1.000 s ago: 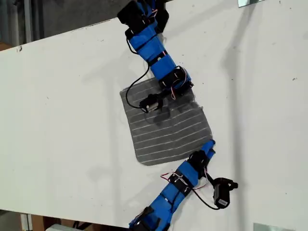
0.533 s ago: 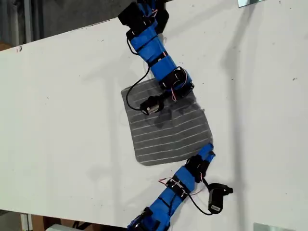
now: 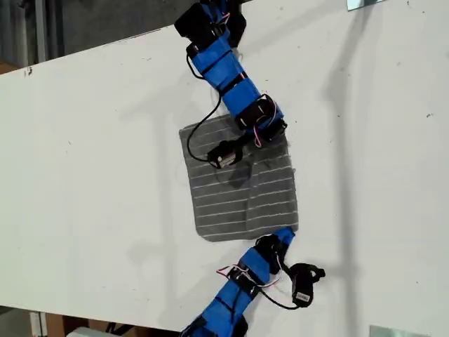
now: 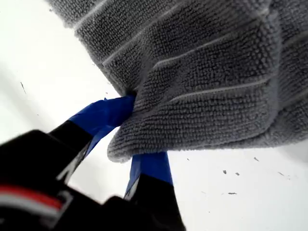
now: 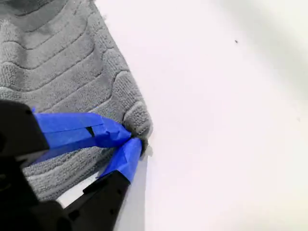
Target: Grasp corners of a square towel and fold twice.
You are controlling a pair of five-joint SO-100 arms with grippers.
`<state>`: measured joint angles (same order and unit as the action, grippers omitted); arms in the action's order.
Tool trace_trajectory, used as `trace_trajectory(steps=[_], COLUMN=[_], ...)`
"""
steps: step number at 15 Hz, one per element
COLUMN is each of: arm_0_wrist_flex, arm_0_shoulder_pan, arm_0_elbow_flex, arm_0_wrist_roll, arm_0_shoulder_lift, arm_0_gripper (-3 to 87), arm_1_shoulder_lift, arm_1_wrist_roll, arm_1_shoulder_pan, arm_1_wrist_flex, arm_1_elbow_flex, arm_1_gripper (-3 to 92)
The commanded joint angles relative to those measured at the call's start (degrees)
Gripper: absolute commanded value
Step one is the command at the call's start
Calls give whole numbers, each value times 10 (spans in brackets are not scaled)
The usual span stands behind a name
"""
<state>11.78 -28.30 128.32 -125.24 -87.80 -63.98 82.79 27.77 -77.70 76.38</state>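
Observation:
The dark grey striped towel (image 3: pixel 231 200) lies mid-table in the exterior view, its right side rumpled and drawn inward. My first gripper (image 3: pixel 284 234), on the arm entering from the exterior view's bottom, is shut on the towel's near right corner. The first wrist view shows that corner (image 4: pixel 126 144) pinched between the blue-taped fingers (image 4: pixel 108 113), with the towel (image 4: pixel 207 72) curling up above the table. My second gripper (image 3: pixel 278 133), on the arm from the exterior view's top, is shut on the far right corner (image 5: pixel 139 122). There the towel (image 5: pixel 57 72) lies in wavy ridges.
The white table (image 3: pixel 91 175) stretches wide on the exterior view's left and right of the towel. The first arm's wrist camera (image 3: pixel 303 281) and its cable hang near the table's front edge. The second arm's camera (image 3: pixel 222 154) hovers over the towel.
My first gripper has moved toward the exterior view's left with its corner, pulling the towel's right edge inward and bunching it. The second arm has barely shifted.

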Motion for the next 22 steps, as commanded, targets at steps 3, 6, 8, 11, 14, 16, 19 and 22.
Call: trace_trajectory(steps=[3, 6, 8, 11, 14, 16, 19, 22], arm_0_wrist_flex=[311, 513, 652, 697, 651, 642, 596, 592], arm_0_shoulder_pan=[28, 33, 30, 31, 23, 10, -21, -49], arm_0_elbow_flex=[-121, -361, -601, -746, -740, -739, -742, -741], arm_0_wrist_roll=[33, 73, 102, 121, 123, 105, 72, 35], arm_0_shoulder_lift=[-57, 55, 201, 305, 317, 318, 323, 332], arm_0_gripper=[-3, -3, -3, 153, 164, 169, 168, 170], arm_1_shoulder_lift=[-7, -9, -13, -18, -15, -15, -15, -14], arm_1_wrist_roll=[-8, -3, 19, 25, 25, 24, 21, 20], arm_1_shoulder_pan=[4, 19, 39, 44, 43, 42, 39, 40], arm_1_wrist_flex=[-2, -19, -53, -68, -67, -66, -62, -50], arm_1_elbow_flex=[-33, -52, -72, -69, -67, -64, -57, -49], arm_1_gripper=[-2, -2, -2, 18, 4, 2, 2, -1])
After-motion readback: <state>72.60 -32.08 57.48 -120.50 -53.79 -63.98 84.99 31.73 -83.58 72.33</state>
